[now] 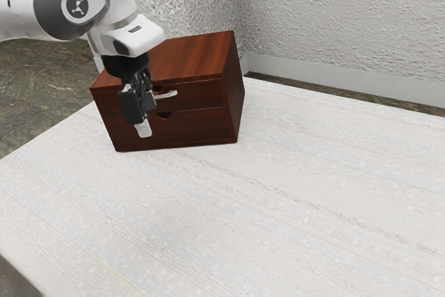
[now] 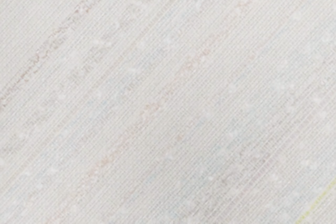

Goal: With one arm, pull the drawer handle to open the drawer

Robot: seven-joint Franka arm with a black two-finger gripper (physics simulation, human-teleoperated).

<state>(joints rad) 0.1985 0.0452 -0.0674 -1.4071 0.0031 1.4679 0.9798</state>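
A dark red-brown wooden cabinet with two drawers stands on the white table at the back, towards the exterior view's left. The upper drawer's pale handle sticks out of the front, and the lower drawer has only a cut-out notch just under it. Both drawer fronts look flush with the cabinet. My gripper points down in front of the cabinet's face, just to the exterior view's left of the handle, and covers part of it. It is open with nothing held. The wrist view looks down on bare table top.
A rough grey wall with a pale skirting board runs behind the table. Dark floor lies beyond the table's edge on the exterior view's left. Wide table surface stretches in front of the cabinet and to the exterior view's right.
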